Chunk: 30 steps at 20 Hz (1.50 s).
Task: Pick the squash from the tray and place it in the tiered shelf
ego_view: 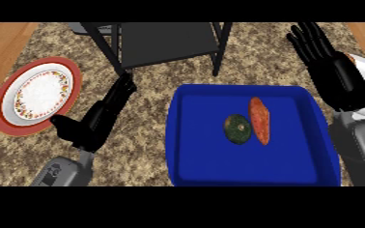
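Observation:
A dark green squash lies in the middle of the blue tray, touching an orange sweet potato on its right. The black tiered shelf stands at the back centre of the counter. My left hand is open to the left of the tray, fingers pointing toward the shelf's front left leg. My right hand is open at the right edge, fingers straight and pointing up, just beyond the tray's far right corner. Neither hand touches the squash.
A round plate with a red rim and floral pattern sits at the left, close to my left hand. The counter top is speckled brown stone, with wooden strips at the far corners.

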Tool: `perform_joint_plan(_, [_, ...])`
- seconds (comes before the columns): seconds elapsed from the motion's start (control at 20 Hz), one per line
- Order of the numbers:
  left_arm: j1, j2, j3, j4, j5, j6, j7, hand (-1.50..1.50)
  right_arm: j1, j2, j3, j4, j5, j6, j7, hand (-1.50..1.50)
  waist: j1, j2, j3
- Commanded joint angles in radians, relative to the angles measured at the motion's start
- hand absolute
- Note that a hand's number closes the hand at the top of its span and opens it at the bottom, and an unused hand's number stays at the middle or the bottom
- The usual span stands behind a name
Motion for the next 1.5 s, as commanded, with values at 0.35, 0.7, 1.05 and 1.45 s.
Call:
perform_joint_plan(0.35, [0.143, 0.144, 0.041, 0.091, -0.112, 0.095, 0.043, 0.0, 0.348, -0.228, -0.133, 0.181, 0.418, -0.487, 0.256, 1.5, -0.1, -0.021, -0.015])
perform_joint_plan(0.7, [0.181, 0.096, -0.007, 0.091, -0.182, 0.118, 0.033, 0.0, 0.569, 0.132, -0.031, -0.152, 0.328, -0.583, 0.056, -1.5, -0.025, -0.03, -0.005])
perform_joint_plan(1.05, [0.147, 0.087, -0.003, 0.083, -0.197, 0.089, 0.055, 0.0, 0.57, 0.056, 0.215, -0.454, 0.565, -0.574, 0.428, -1.5, -0.011, -0.028, -0.008])
perform_joint_plan(1.45, [0.115, 0.101, 0.0, 0.113, -0.204, 0.066, 0.064, 0.0, 0.463, -0.22, 0.284, -0.431, 0.845, -0.348, 0.923, -1.5, 0.02, -0.02, -0.018])
